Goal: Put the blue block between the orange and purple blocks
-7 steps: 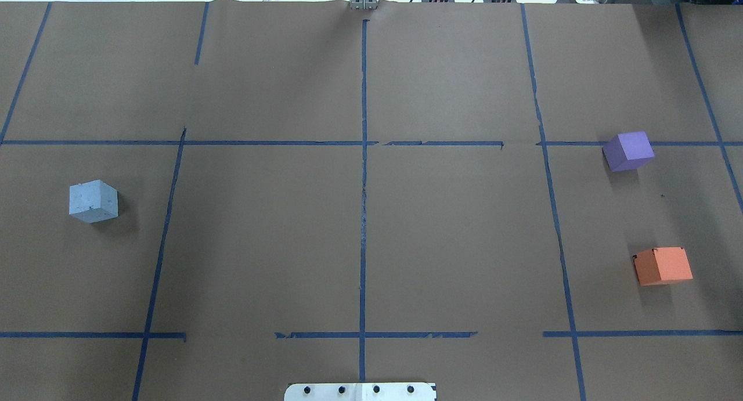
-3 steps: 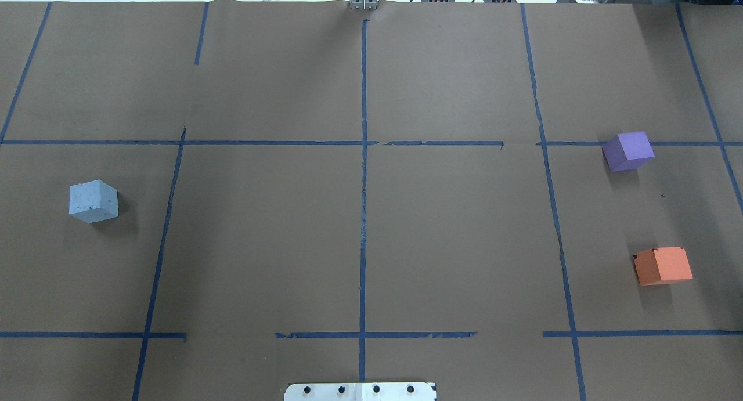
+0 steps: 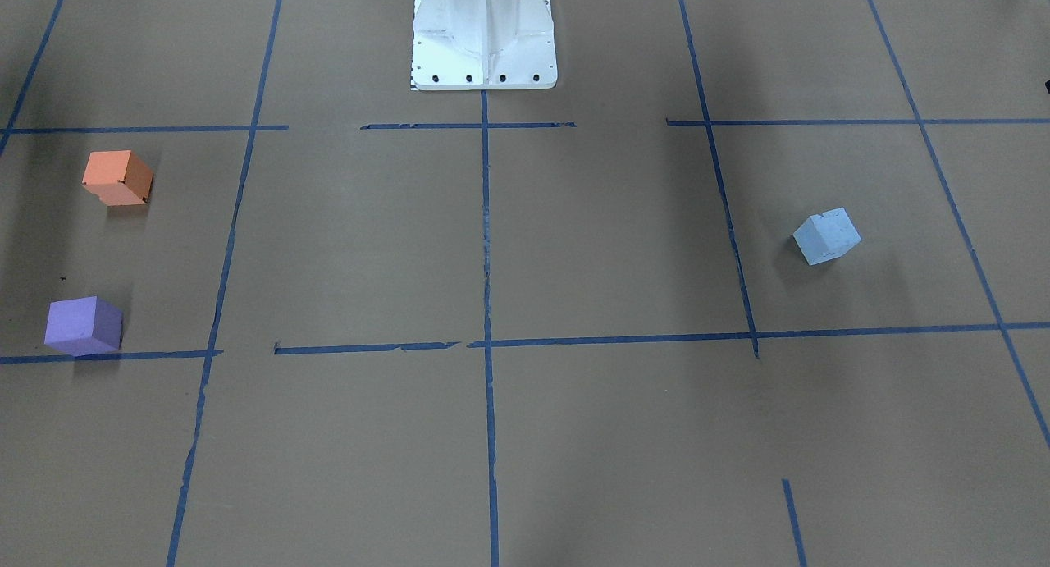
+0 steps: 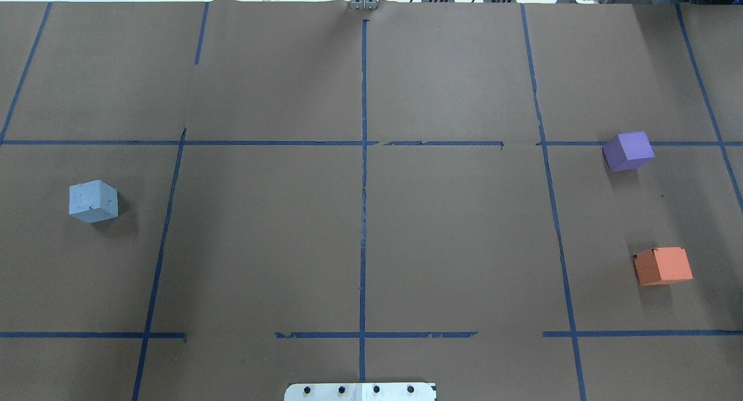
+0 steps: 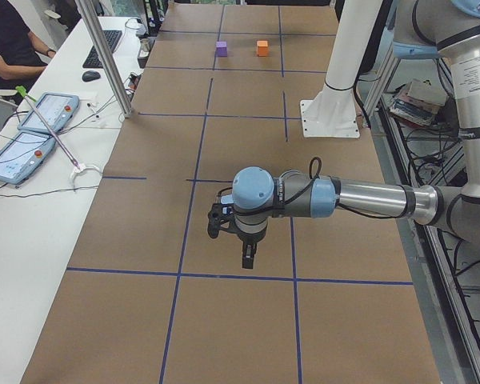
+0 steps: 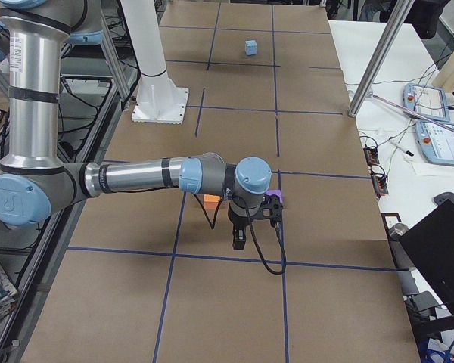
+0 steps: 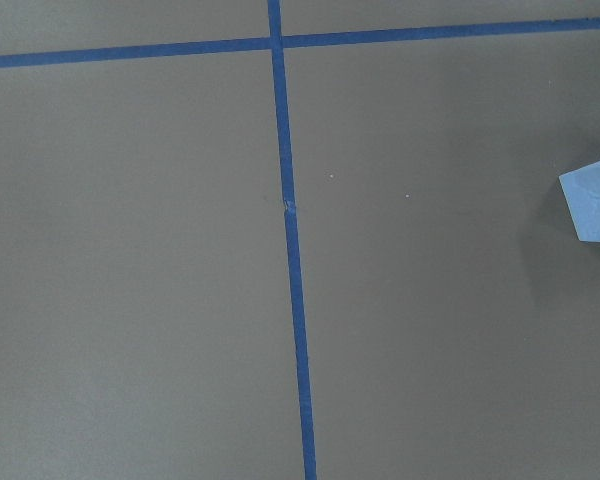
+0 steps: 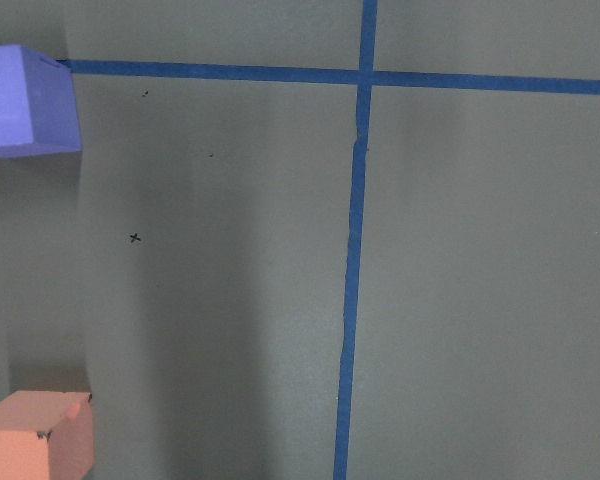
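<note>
Three matte cubes sit on the counter (image 4: 261,238), which is covered in brown paper gridded with frayed blue tape (image 4: 363,174). There is one pale, speckled blue block (image 4: 93,201) with a nicked edge, alone on the robot's left side. One smooth purple block (image 4: 628,151) and one orange block (image 4: 663,266) with dark corner marks stand apart on the right. The left end effector (image 5: 248,258) and right end effector (image 6: 240,239) show only side-on, so I cannot tell whether their fingers are apart or together.

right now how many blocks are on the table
3: blue block on the robot's left; purple block far right; orange block right, nearer the base. None looks hidden.
</note>
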Available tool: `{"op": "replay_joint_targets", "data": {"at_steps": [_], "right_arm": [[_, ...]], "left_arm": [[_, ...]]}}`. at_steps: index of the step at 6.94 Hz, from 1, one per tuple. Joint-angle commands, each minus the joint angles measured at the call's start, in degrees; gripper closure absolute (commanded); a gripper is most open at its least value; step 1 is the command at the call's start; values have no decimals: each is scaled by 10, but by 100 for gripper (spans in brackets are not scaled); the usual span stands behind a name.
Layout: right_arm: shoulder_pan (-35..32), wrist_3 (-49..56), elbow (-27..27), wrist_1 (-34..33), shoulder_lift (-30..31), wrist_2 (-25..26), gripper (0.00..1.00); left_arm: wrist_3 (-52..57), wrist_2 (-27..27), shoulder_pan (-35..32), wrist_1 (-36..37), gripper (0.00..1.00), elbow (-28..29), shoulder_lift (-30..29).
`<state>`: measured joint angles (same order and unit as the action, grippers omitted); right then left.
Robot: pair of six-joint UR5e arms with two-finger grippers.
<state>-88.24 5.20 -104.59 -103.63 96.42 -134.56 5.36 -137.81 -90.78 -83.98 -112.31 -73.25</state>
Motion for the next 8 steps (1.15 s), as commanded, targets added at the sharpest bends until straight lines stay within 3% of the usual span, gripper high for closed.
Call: {"op": "replay_joint_targets", "data": {"at_steps": [1,4,5,8], "right_arm": [[1,1,1,-1,0,0,0],[2,1,-1,0,0,0,0],[4,0,3,19,1,0,0],[4,-1,13,44,3,-1,0]], "left_arm": [[-63,-1,30,-1,0,6,-14],[-414,6,188,-160,0,9,-49],[-516,8,242,-170,0,13,-87],[-564,103,321,-176,0,80,-175]]}}
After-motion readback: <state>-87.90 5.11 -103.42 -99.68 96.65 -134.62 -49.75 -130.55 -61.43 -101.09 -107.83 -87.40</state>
